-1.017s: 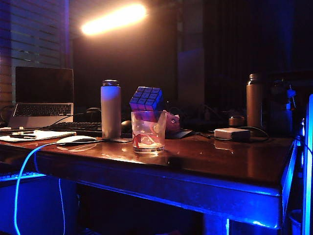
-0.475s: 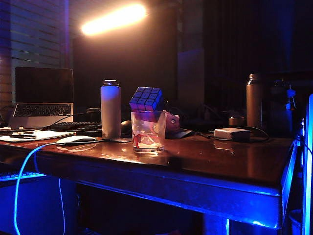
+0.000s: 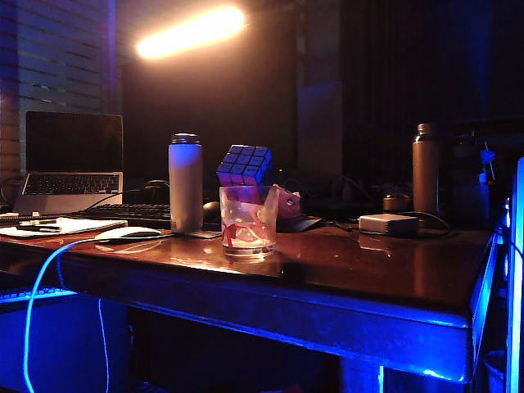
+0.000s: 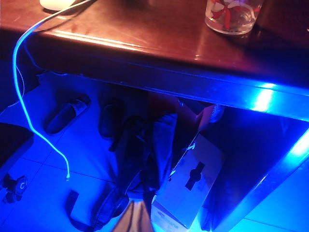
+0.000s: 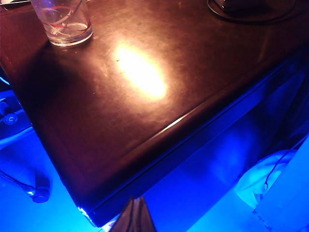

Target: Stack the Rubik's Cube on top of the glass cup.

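The Rubik's Cube sits tilted on the glass cup; we keep both clenched grippers, left and right, off the worktop.

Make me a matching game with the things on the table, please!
Things:
1. cube
2. cup
3. white bottle
4. brown bottle

Places:
A. far right, at the back of the table
B. just left of the cup
C. tilted on the rim of the cup
D. on the table, near the front edge, under the cube

Pairs: 1-C, 2-D, 3-B, 4-A
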Tool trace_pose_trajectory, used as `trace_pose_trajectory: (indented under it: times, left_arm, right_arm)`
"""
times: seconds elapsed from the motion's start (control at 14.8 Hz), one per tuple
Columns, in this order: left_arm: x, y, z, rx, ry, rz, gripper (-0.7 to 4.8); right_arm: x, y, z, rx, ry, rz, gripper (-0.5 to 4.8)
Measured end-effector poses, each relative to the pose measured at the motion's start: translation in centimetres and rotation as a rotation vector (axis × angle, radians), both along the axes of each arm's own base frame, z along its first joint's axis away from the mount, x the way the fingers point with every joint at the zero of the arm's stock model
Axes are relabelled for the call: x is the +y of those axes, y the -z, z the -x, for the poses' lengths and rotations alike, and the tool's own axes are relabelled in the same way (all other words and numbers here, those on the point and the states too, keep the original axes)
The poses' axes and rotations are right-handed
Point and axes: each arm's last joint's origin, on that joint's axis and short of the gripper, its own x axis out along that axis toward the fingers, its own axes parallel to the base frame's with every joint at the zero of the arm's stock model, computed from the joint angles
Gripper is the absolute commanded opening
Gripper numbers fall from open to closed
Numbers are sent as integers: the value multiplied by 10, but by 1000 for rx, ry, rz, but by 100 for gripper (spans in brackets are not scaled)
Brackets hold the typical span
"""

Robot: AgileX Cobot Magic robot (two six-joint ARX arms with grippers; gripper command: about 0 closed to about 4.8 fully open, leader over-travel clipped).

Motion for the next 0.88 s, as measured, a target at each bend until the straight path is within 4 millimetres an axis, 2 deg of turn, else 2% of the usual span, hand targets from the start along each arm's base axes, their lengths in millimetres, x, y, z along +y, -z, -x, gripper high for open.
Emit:
trace_pose_trajectory:
  times: [0.27,0.47,0.88]
  left_arm:
    - [0,0,0,-1,0,0,-2]
    - [1,-5,2,-72,-3,12,-2]
    - [2,-15,7,-195,-11,33,-2]
  right_arm:
    - [0,0,0,-2,0,-1,-5]
    - [-2,0,0,-6,21,-3,-5]
    - [-18,-1,-7,-41,215,-14,-5]
